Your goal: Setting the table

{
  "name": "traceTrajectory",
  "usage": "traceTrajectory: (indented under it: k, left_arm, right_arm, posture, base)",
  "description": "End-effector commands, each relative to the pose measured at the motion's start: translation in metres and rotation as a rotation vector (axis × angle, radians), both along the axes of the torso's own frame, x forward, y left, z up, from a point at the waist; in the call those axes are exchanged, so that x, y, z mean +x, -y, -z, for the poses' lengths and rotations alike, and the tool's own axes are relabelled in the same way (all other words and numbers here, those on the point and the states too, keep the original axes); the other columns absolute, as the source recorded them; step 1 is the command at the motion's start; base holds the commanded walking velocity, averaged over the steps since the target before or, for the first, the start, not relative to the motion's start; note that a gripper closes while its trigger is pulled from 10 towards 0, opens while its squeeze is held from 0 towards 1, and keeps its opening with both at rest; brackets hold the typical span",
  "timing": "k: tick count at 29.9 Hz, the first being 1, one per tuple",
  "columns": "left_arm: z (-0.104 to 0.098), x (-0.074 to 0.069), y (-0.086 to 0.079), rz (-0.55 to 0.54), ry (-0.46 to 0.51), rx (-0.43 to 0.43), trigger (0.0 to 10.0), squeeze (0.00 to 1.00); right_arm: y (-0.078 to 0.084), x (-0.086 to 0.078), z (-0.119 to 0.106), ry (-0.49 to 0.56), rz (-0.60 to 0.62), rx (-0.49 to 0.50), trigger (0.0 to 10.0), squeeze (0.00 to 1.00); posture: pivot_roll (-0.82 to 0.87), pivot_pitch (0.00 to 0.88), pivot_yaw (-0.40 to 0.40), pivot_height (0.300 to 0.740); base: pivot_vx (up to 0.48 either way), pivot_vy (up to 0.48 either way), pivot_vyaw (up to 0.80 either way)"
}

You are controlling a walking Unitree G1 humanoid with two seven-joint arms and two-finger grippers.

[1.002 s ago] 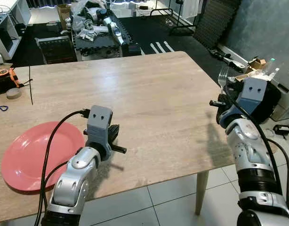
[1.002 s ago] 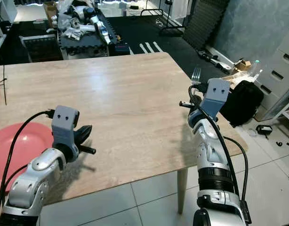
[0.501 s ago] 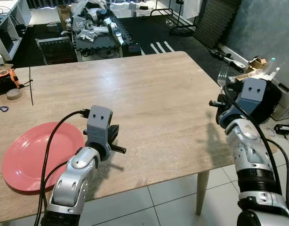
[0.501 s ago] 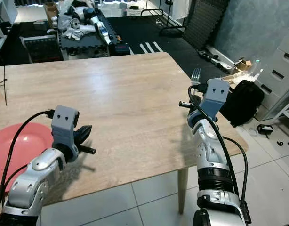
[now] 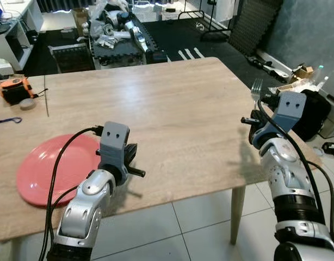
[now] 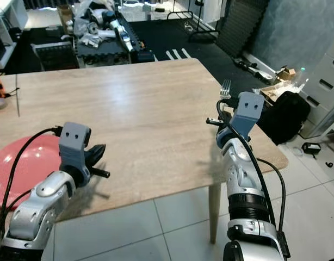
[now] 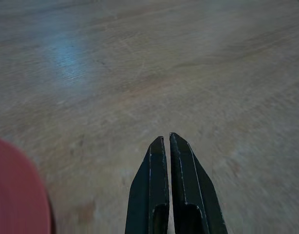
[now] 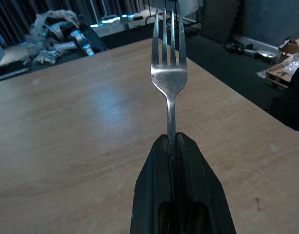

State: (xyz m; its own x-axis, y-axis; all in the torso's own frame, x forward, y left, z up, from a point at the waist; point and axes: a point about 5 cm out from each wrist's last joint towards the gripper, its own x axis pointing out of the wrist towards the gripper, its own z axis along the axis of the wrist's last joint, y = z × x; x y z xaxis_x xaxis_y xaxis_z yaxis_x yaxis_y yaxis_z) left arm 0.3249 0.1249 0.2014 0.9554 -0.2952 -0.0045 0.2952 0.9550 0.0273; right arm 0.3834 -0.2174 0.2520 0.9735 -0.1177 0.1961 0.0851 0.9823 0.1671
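Your whole body has moved since a second ago, so the whole scene sits further right in view and more of the table's left end shows; the arms have moved along with you, and the things on the table have kept their places. The long light-wood table (image 5: 172, 109) lies before you with a broad bare stretch of top between the two arms, its near edge running just under both wrists and its right corner close to your right arm, with white tiled floor (image 5: 199, 217) beyond. The round pink plate (image 5: 58, 171) lies flat near the table's near-left part, just beside your left arm. Your left gripper (image 7: 168, 146) hovers low over bare wood beside the plate's rim, its two black fingers pressed together on nothing. Your right gripper (image 8: 172, 141) is raised over the table's right edge, clamped on the handle of a silver metal fork (image 8: 169, 68) that points level, tines forward. A small orange and black device (image 5: 14, 89) rests at the far left edge.
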Motion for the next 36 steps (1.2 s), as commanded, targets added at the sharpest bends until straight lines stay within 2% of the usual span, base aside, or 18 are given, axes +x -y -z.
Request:
traceTrajectory:
  k: [1, 36]
  left_arm:
    - [0.0079, -0.0003, -0.0013, -0.001, -0.027, 0.009, 10.0, 0.00]
    - [0.0081, -0.0001, -0.0006, -0.001, -0.028, 0.009, 10.0, 0.00]
  right_arm:
    - [0.0017, -0.0002, 0.0008, 0.004, 0.009, 0.005, 10.0, 0.00]
    - [0.0020, 0.0003, -0.0003, 0.006, 0.012, 0.006, 10.0, 0.00]
  posture:
    - [-0.01, 0.130, 0.086, 0.740]
    - [-0.01, 0.137, 0.085, 0.740]
  base:
    - [-0.285, 0.000, 0.00]
    - [-0.338, 0.000, 0.00]
